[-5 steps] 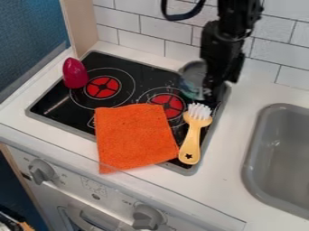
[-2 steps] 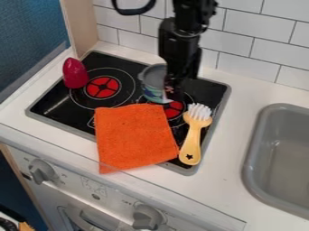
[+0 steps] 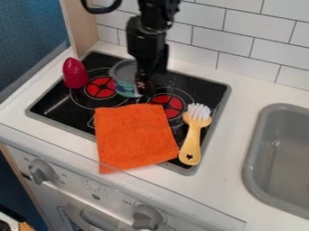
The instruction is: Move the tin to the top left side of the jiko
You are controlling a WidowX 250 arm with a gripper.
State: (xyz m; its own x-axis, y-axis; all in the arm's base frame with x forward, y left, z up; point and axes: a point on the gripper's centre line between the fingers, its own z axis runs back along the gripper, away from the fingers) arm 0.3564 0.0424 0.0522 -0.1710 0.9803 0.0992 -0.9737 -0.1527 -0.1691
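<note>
The tin [image 3: 125, 85] sits against the left of the gripper [image 3: 143, 86], held by its side; it stands roughly upright, its grey round mouth upward, its long axis near vertical, a small lug pointing away from the gripper; its wall bears a teal pattern; below the gripper lies a nubbly orange cloth [image 3: 134, 137]; lower right, a smooth yellow brush [image 3: 192, 140]; the black arm [image 3: 147, 38] hangs steeply above, nearly vertical.
</note>
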